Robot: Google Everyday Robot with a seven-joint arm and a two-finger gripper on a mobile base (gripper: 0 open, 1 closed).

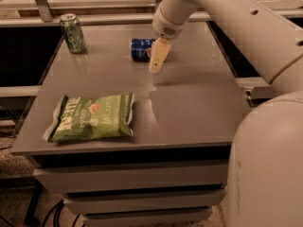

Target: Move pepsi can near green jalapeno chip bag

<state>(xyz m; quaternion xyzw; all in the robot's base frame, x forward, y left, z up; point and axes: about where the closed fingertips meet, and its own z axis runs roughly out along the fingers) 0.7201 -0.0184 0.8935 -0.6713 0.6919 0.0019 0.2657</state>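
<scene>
The pepsi can (141,49) lies on its side at the back middle of the grey table top (189,103), dark blue with a round logo. The green jalapeno chip bag (92,117) lies flat at the front left of the table. My gripper (155,65) hangs from the white arm with its cream fingers pointing down, just right of and in front of the can, partly covering the can's right end. It holds nothing that I can see.
A green patterned can (72,32) stands upright at the back left corner. The arm's large white body (265,164) fills the right side. Metal rails (94,18) run behind the table. Drawers sit below the table's front edge.
</scene>
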